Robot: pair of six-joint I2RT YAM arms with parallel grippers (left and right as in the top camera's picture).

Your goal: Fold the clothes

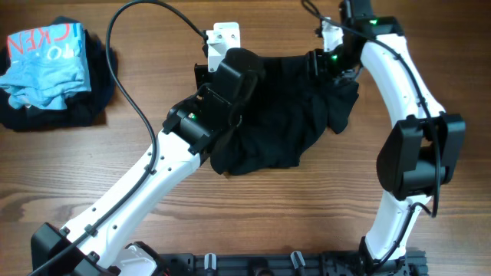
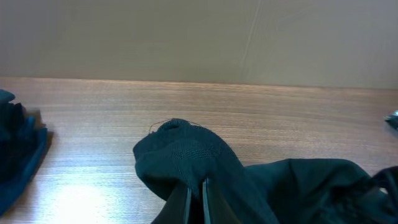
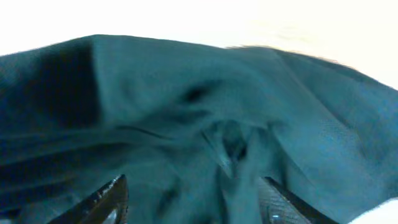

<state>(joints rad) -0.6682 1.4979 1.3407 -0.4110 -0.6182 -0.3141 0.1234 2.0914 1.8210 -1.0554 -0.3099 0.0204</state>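
The clothes, a black T-shirt [image 1: 284, 115], lie crumpled in the middle of the wooden table. My left gripper [image 1: 217, 61] is at the shirt's upper left edge. In the left wrist view it [image 2: 196, 199] is shut on a raised bunch of the black fabric [image 2: 186, 149]. My right gripper [image 1: 318, 65] sits over the shirt's upper right part. The right wrist view is blurred and filled with the dark cloth [image 3: 155, 93]. There my right gripper [image 3: 193, 199] is open, its two fingers standing wide apart with folds of fabric between them.
A pile of dark clothes topped by a light-blue garment with red lettering [image 1: 46, 54] lies at the far left, its edge showing in the left wrist view [image 2: 15, 155]. A black cable [image 1: 126, 69] arcs over the table. A black rail [image 1: 291, 264] runs along the front edge.
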